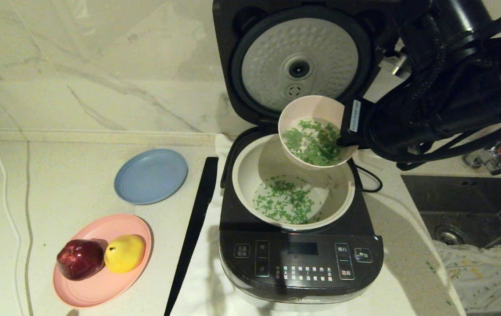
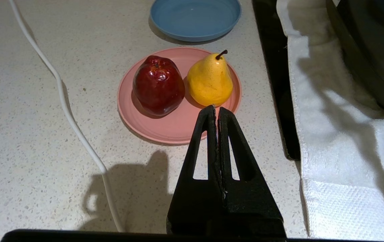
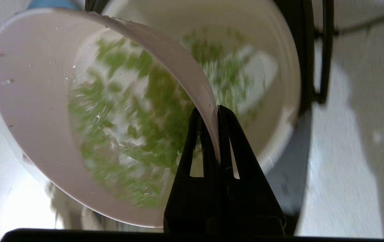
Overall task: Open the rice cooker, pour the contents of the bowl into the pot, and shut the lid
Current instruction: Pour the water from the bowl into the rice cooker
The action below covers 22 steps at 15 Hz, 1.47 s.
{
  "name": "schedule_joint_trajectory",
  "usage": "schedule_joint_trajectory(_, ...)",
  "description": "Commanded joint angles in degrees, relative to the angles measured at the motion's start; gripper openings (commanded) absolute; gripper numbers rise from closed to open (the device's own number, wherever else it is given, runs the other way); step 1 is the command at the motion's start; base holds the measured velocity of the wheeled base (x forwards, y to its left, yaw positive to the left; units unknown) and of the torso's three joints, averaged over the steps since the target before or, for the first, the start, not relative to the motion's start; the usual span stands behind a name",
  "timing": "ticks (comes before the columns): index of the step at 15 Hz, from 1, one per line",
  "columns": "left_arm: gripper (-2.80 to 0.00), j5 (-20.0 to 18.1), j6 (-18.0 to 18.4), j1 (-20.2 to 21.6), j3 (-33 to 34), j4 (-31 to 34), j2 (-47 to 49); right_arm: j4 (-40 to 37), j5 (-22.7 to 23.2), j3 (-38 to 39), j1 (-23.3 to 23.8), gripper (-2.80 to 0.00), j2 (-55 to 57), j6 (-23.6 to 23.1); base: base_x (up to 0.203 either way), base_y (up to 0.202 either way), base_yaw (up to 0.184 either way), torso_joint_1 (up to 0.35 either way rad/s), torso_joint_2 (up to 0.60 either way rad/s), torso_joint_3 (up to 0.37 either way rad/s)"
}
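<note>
Gripping the bowl (image 1: pixel 316 131) by its right rim, the right gripper (image 1: pixel 346 139) holds it tilted above the far right part of the pot (image 1: pixel 250 175); fingers pinched on the wall, one inside, one outside. Contents (image 1: pixel 314 141) cling inside the bowl, more green bits lie on the pot floor. Rice cooker (image 1: pixel 301 259) sits centre-right, lid (image 1: pixel 296 61) standing open at the far side. Left gripper (image 2: pixel 217 111) hangs closed and empty over the counter, near the pink plate (image 2: pixel 165 129) at near left.
</note>
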<state>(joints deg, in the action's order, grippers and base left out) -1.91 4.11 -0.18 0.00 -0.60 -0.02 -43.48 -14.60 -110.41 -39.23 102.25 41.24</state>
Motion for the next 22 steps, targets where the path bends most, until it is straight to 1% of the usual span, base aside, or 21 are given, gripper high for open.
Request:
schedule_joint_trajectory(1, -2.80, -0.02, 0.02, 0.01, 0.26, -0.02, 0.02, 2.44, -3.22, -0.16, -1.21, -2.80, 2.80, 0.25, 0.000, 0.000, 0.000, 0.000, 0.00, 0.000)
schedule_joint_trajectory(4, -2.80, -0.02, 0.02, 0.01, 0.26, -0.02, 0.02, 6.33, -8.72, -0.07, -1.52, -2.80, 4.34, 0.17, 0.000, 0.000, 0.000, 0.000, 0.00, 0.000)
schedule_joint_trajectory(7, -2.80, -0.02, 0.02, 0.01, 0.26, -0.02, 0.02, 7.54, -14.48, 0.24, -1.46, -2.80, 6.34, 0.07, 0.000, 0.000, 0.000, 0.000, 0.00, 0.000)
schedule_joint_trajectory(8, -2.80, -0.02, 0.02, 0.01, 0.26, -0.02, 0.02, 8.51, -15.96, 0.68, -1.46, -2.80, 6.74, 0.07, 0.000, 0.000, 0.000, 0.000, 0.00, 0.000)
schedule_joint_trajectory(9, -2.80, -0.02, 0.02, 0.01, 0.26, -0.02, 0.02, 9.76, -16.46, 1.67, -1.52, -2.80, 6.76, -0.09, 0.000, 0.000, 0.000, 0.000, 0.00, 0.000)
schedule_joint_trajectory(12, -2.80, -0.02, 0.02, 0.01, 0.26, -0.02, 0.02, 16.73, -19.37, 6.55, -1.63, -2.80, 6.65, -2.55, 0.000, 0.000, 0.000, 0.000, 0.00, 0.000)
schedule_joint_trajectory(14, -2.80, -0.02, 0.02, 0.01, 0.26, -0.02, 0.02, 24.17, -21.42, 12.01, -1.64, -2.80, 5.98, -5.56, 0.000, 0.000, 0.000, 0.000, 0.00, 0.000)
schedule_joint_trajectory(15, -2.80, -0.02, 0.02, 0.01, 0.26, -0.02, 0.02, 30.01, -22.60, 15.47, -1.64, -2.80, 5.50, -8.06, 0.000, 0.000, 0.000, 0.000, 0.00, 0.000)
schedule_joint_trajectory(18, -2.80, -0.02, 0.02, 0.01, 0.26, -0.02, 0.02, 50.77, -26.27, 25.77, -1.64, -2.80, 4.63, -18.54, 0.000, 0.000, 0.000, 0.000, 0.00, 0.000)
schedule_joint_trajectory(22, -2.80, -0.02, 0.02, 0.01, 0.26, -0.02, 0.02, 80.06, -29.91, 37.89, -1.64, -2.80, 5.15, -36.97, 0.000, 0.000, 0.000, 0.000, 0.00, 0.000)
